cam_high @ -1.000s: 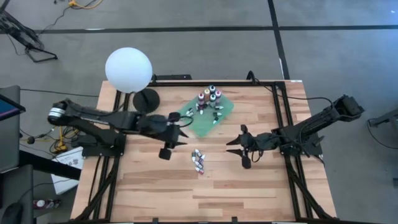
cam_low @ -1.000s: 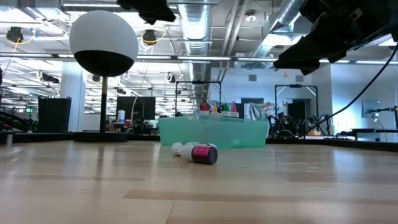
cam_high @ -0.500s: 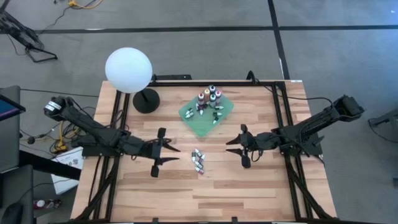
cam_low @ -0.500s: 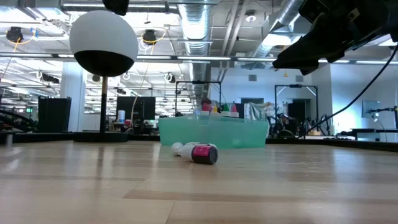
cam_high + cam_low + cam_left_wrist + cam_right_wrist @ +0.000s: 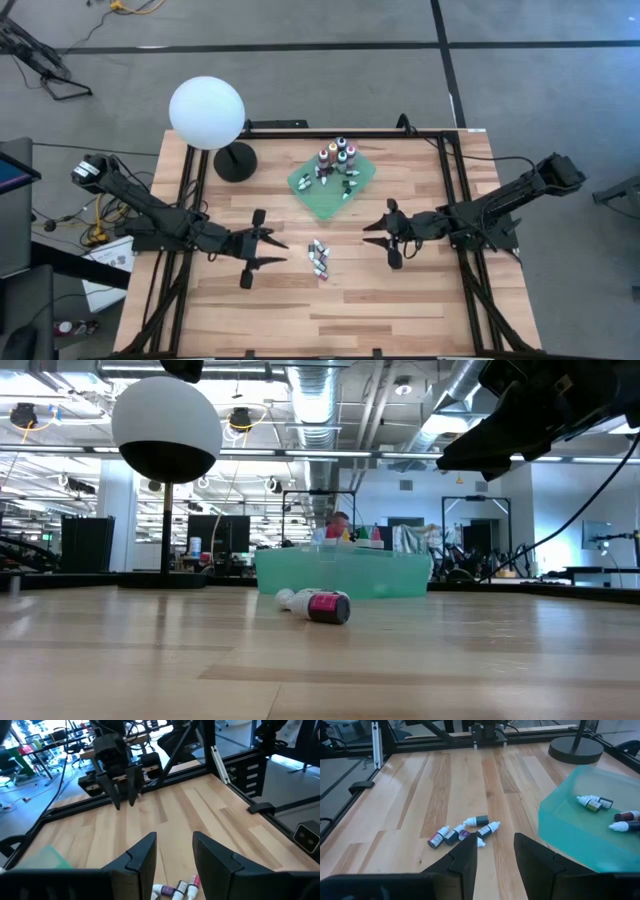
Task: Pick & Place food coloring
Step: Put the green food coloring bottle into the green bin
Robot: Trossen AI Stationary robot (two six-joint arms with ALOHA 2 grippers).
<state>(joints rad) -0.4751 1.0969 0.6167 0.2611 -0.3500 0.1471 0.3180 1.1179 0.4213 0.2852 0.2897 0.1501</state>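
Note:
Several small food coloring bottles (image 5: pixel 318 256) lie on their sides in a loose group on the wooden table (image 5: pixel 400 310); they also show in the right wrist view (image 5: pixel 462 833) and the low view (image 5: pixel 320 605). More bottles (image 5: pixel 335 158) stand and lie in a shallow green tray (image 5: pixel 325 200) farther back. My left gripper (image 5: pixel 266 251) hovers open just left of the loose group, pointing at it, with the bottles (image 5: pixel 175 890) below its fingers. My right gripper (image 5: pixel 376 234) hovers open to the right of the group, nothing between its fingers (image 5: pixel 465 862).
A white globe lamp (image 5: pixel 207 113) on a dark round foot (image 5: pixel 234 161) stands at the back left. Black frame rails (image 5: pixel 455 180) run along the table's sides. Bare wood stretches toward the near edge (image 5: pixel 320 330).
My left gripper has swung away from the green tray's left corner toward the table's near edge, ending left of the loose bottles. It stays open. The right arm and the bottles have kept still.

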